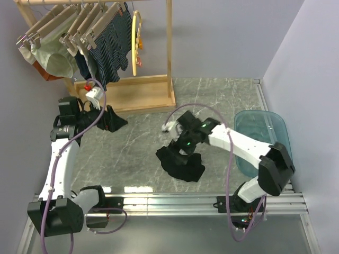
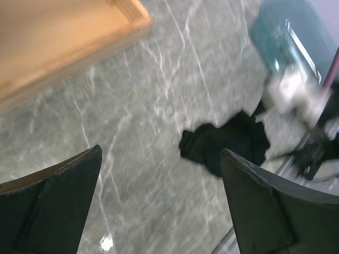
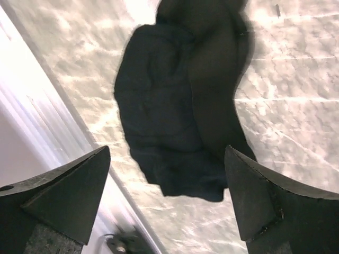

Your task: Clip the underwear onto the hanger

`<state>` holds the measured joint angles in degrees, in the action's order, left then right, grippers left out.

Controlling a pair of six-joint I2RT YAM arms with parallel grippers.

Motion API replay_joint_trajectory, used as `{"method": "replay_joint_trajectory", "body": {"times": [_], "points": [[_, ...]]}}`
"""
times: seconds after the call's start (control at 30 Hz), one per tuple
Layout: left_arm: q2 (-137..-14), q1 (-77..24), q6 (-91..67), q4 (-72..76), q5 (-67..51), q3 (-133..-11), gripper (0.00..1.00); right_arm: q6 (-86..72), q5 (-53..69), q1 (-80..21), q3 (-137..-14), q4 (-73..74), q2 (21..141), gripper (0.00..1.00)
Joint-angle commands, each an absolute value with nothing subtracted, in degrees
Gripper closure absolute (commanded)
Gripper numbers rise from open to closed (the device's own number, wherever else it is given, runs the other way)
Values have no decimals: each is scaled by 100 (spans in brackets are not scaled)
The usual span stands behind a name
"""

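The task looks to be at its early stage: getting hold of the garment. The underwear [image 1: 180,161] lies in a crumpled black heap on the tabletop [image 1: 132,153], near the front edge and a little right of centre. The right pincer [image 3: 165,153] hangs directly over it with its jaws spread wide and nothing between them; in the right wrist view the fabric sits on the marble-patterned surface below, free of both fingers. The left pincer [image 2: 161,153] is equally wide and empty, standing well to the left near the foot of the wooden rack [image 1: 169,53] and looking across at the heap.

The hanger [image 1: 137,42], thin and yellow, hangs from the rack's top rail beside the wooden clip hangers, well apart from the underwear. Nothing is clipped yet.

The next move probably calls for the right pincer to drop onto an edge of the heap, ideally the waistband, though the folds hide where that lies. The garment is bunched, so a single pinch may lift it in a lump; it will likely need spreading before the hanger's small clips can bite.
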<state>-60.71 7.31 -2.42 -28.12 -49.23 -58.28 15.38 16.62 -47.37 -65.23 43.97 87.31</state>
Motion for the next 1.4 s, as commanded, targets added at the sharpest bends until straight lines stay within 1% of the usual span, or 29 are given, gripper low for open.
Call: {"method": "replay_joint_trajectory", "body": {"times": [0.0, 0.1, 0.17, 0.2, 0.23, 0.3, 0.33, 0.4, 0.43, 0.53, 0.57, 0.63, 0.67, 0.77, 0.83, 0.93, 0.97, 1.0, 1.03, 1.07, 1.1, 1.13, 1.17, 1.2, 1.23, 1.27, 1.3, 1.33, 1.37], "points": [[-5872, 729, 773, -3174, -5449, -5372, 1, 1135, 2702, -3671, -6574, 4298, 8131, 5], [-5774, 537, 931, -2989, -5388, -4888, 1, 871, 3233, -2772, -6364, 4315, 8217, 7], [-5905, 107, 975, -2884, -5116, -4668, 1, 730, 3489, -2523, -6206, 4272, 8393, 10], [-5993, 18, 854, -2787, -4976, -4606, 1, 686, 3550, -2462, -6162, 4245, 8568, 13], [-6090, -400, 792, -2595, -4818, -4571, 2, 633, 3681, -2383, -6135, 4228, 8656, 15], [-6494, -754, 748, -2462, -4545, -4623, 5, 607, 3787, -2382, -6196, 4254, 8945, 19], [-6634, -1139, 704, -2339, -4344, -4693, 5, 606, 3971, -2382, -6292, 4280, 9060, 20], [-7152, -1527, 677, -2329, -3895, -4798, 8, 633, 4139, -2382, -6398, 4359, 9350, 22], [-7354, -1816, 668, -2347, -3824, -4929, 9, 659, 4209, -2382, -6416, 4394, 9421, 23], [-8189, -2178, 528, -2426, -3779, -5184, 11, 703, 4473, -2382, -6320, 4430, 9676, 24], [-8626, -2241, 501, -2530, -3814, -5281, 12, 721, 4517, -2382, -6293, 4421, 9720, 25], [-9085, -2381, 378, -2645, -3849, -5579, 15, 738, 4579, -2382, -6240, 4438, 9878, 26], [-9479, -2408, 326, -2680, -3867, -5677, 19, 764, 4605, -2382, -6249, 4499, 9949, 26], [-10061, -2426, 36, -2707, -4025, -5950, 25, 852, 4728, -2391, -6267, 4596, 10177, 28], [-10247, -2461, -281, -2628, -4253, -6090, 26, 861, 4825, -2399, -6258, 4606, 10274, 31], [-10529, -2575, -509, -2514, -4385, -6274, 32, 879, 4921, -2417, -6267, 4641, 10380, 35], [-10660, -2619, -553, -2505, -4412, -6336, 35, 888, 4957, -2417, -6267, 4649, 10406, 37], [-10722, -2654, -615, -2505, -4456, -6380, 43, 922, 4974, -2417, -6301, 4667, 10432, 41], [-10784, -2698, -641, -2514, -4534, -6468, 47, 932, 4983, -2417, -6328, 4693, 10441, 43], [-10880, -2716, -694, -2522, -4657, -6512, 57, 958, 4983, -2417, -6363, 4746, 10450, 45], [-10916, -2716, -694, -2549, -4737, -6547, 62, 984, 4983, -2408, -6424, 4772, 10441, 53], [-10942, -2725, -686, -2584, -4816, -6609, 67, 993, 5001, -2373, -6460, 4790, 10424, 57], [-10934, -2725, -625, -2662, -4938, -6635, 76, 993, 5010, -2347, -6486, 4807, 10398, 60], [-10899, -2725, -563, -2689, -5000, -6653, 81, 984, 5010, -2321, -6521, 4816, 10319, 65], [-10855, -2725, -493, -2724, -5062, -6671, 86, 984, 5010, -2277, -6556, 4834, 10275, 69], [-10698, -2725, -388, -2768, -5106, -6671, 94, 984, 5062, -2189, -6574, 4843, 10179, 74], [-10592, -2725, -317, -2803, -5106, -6680, 97, 976, 5089, -2128, -6618, 4851, 10126, 76], [-10486, -2725, -229, -2865, -5080, -6793, 100, 967, 5124, -2075, -6653, 4860, 10055, 77], [-10250, -2725, -72, -2952, -5037, -6864, 100, 949, 5141, -1944, -6679, 4834, 9898, 77]]}}
